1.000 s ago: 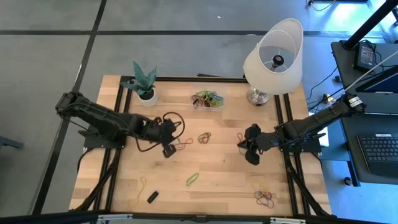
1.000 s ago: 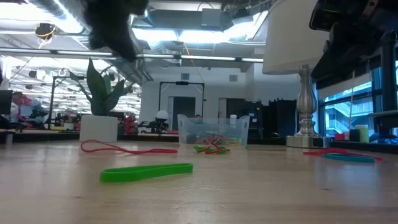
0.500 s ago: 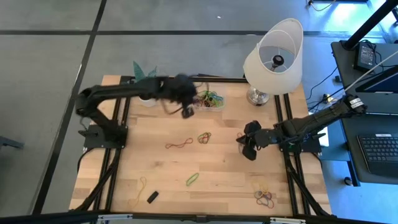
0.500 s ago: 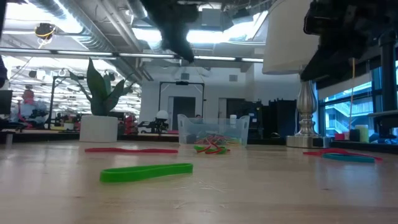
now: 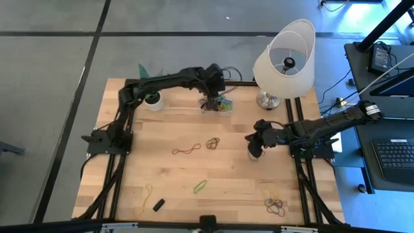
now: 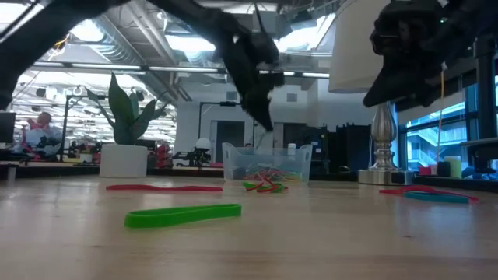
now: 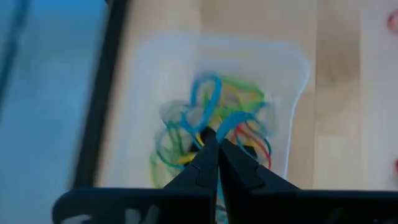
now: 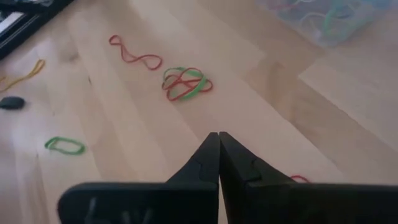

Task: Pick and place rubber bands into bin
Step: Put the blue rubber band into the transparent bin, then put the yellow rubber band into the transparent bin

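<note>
The bin sits near the table's far edge, between the white plant pot and the lamp base, and holds a tangle of blue, green, yellow and red rubber bands. The left gripper hangs just above the bin's opening, its arm stretched along the far edge past the plant pot; its 2 fingers are pressed together, tips pointing down at the tangle, and whether a band is pinched between them cannot be told.

More bands lie loose on the wood: a red loop and a red-green cluster mid-table, a green loop nearer the front, yellow ones beside the small black block at the front left, and a mixed cluster at the front right corner.

The right gripper hovers over a loose red band on the right side, its arm reaching in from the right edge, fingers closed together and empty. The middle of the table between the 2 grippers lies open.
</note>
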`<action>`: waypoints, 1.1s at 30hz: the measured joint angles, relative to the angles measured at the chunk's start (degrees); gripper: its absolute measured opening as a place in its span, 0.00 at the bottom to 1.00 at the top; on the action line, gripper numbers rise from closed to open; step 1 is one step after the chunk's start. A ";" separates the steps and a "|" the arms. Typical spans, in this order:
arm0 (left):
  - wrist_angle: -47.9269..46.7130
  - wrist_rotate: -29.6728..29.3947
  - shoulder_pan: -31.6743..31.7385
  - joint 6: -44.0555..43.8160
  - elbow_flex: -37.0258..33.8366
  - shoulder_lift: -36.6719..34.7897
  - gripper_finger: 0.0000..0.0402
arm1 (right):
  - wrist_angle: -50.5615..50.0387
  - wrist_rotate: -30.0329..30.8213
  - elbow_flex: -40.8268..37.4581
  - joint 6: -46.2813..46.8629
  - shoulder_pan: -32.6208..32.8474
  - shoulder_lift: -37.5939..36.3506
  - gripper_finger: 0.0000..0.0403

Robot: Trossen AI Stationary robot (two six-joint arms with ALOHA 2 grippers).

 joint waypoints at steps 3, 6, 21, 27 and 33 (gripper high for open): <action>-1.68 0.46 0.34 -0.01 -0.02 2.95 0.01 | -0.10 0.00 0.00 1.52 -0.78 0.00 0.01; -1.99 1.04 0.49 -0.03 -0.02 3.88 0.03 | -0.29 0.00 0.00 2.83 -1.42 0.00 0.01; -2.24 -2.32 0.75 -5.13 -0.02 1.56 0.38 | -1.05 -0.09 0.00 -0.51 -2.95 0.00 0.01; -4.61 -2.25 -0.93 -7.03 0.00 -4.04 0.31 | -2.23 -0.20 0.00 -0.63 -2.95 0.00 0.01; -11.97 -2.26 -4.53 -13.34 -1.04 -7.37 0.05 | -2.25 -0.22 0.00 -0.51 -2.95 0.00 0.01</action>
